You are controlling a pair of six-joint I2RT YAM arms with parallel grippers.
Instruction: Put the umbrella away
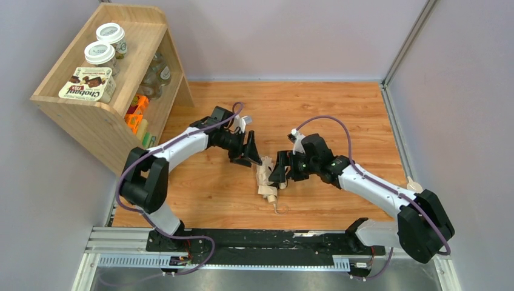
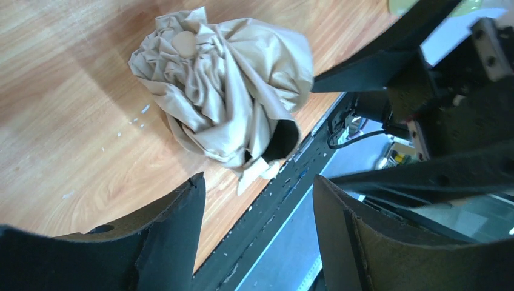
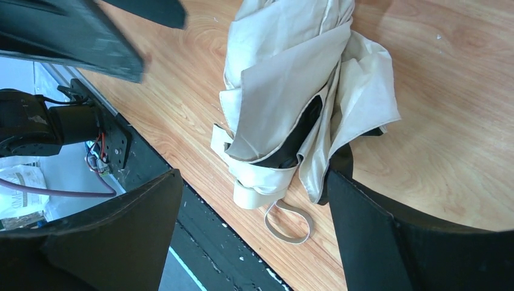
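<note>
The umbrella (image 1: 265, 182) lies folded on the wooden table (image 1: 339, 115), its pale beige canopy crumpled and loose. Its cream handle (image 3: 251, 197) and thin cord loop (image 3: 290, 221) point toward the table's near edge. My left gripper (image 1: 254, 151) hovers just left of the canopy's far end, open and holding nothing; in the left wrist view the umbrella (image 2: 224, 91) sits beyond the gripper (image 2: 259, 179). My right gripper (image 1: 277, 171) is open at the umbrella's right side. In the right wrist view the gripper (image 3: 254, 173) straddles the handle end, one finger (image 3: 357, 230) against the fabric.
A wooden shelf unit (image 1: 100, 115) stands at the back left, with two jars (image 1: 100, 53) and a yoghurt box (image 1: 88, 83) on top and jars and packets inside. A black rail (image 1: 260, 239) runs along the near edge. Grey walls close in the table.
</note>
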